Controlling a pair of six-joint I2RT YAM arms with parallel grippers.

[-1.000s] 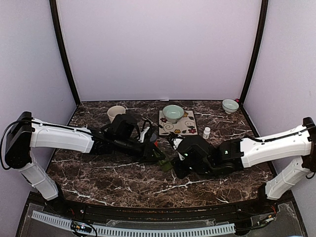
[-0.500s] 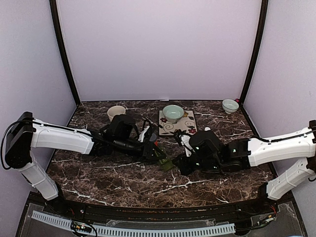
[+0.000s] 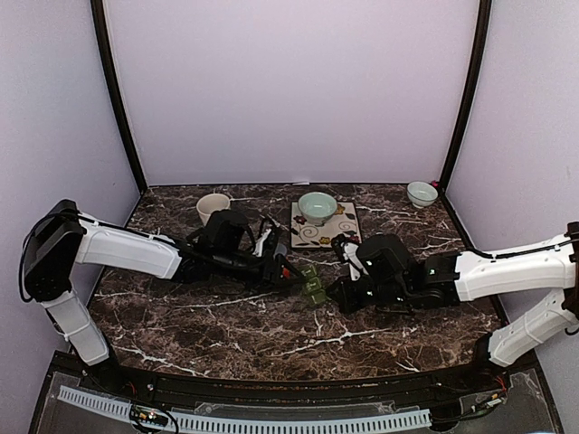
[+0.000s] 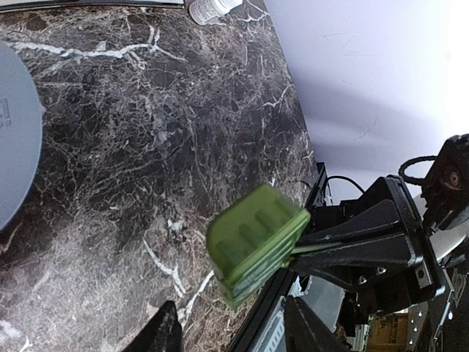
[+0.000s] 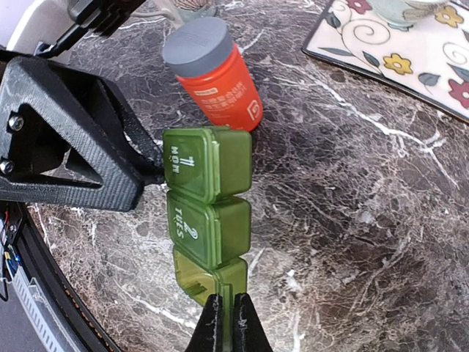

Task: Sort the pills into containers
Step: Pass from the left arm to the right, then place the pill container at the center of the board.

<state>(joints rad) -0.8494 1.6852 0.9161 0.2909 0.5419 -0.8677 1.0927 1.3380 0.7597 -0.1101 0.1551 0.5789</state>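
The containers (image 5: 209, 213) are a green pill-box strip of three joined compartments, marked MON and TUES; the end compartment looks open. My right gripper (image 5: 226, 312) is shut on a thin green flap at that end and holds the strip well above the marble. From above, the containers (image 3: 314, 287) hang between the two arms. My left gripper (image 4: 229, 315) is open, its fingers apart just short of the containers (image 4: 256, 242) without gripping them. One black left finger (image 5: 80, 154) ends right beside the MON end. No pills show.
An orange bottle with a grey cap (image 5: 212, 77) stands just behind the strip. A small white bottle (image 4: 209, 9) lies farther off. A beige mug (image 3: 213, 207), a pale green bowl (image 3: 317, 206) on a flowered mat (image 3: 342, 233) and another bowl (image 3: 422, 193) stand at the back.
My left gripper has opened and let go of the strip. The right arm has shifted right and away from the near edge, carrying the strip with it.
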